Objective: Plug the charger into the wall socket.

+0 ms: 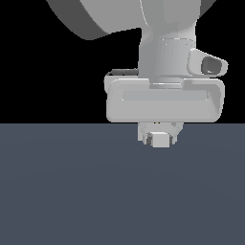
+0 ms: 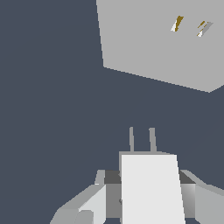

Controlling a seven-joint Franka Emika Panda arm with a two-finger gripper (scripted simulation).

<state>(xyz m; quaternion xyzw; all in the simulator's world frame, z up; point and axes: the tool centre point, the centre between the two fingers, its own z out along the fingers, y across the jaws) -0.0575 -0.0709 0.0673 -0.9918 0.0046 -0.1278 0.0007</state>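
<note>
Charger [image 2: 151, 188], the small plain light-grey rectangular block with two thin prongs on its front end, sits clamped between my gripper's [image 2: 148, 197] fingers [image 2: 94, 205], which press on its two sides; I read the hand as closed on it. In the wrist view its long axis and prongs point toward twelve o'clock, while the wall socket [image 2: 153, 43], a flat light-grey square plate with two small slanted slots, lies well apart at about one o'clock from the prong tips. I judge the slots sit off the prong line toward one o'clock, so a sideways correction comes before pushing in. In the exterior view the charger [image 1: 160, 139] shows just beneath the hand above the dark blue-grey floor [image 1: 57, 191]; the plate is out of sight there.
</note>
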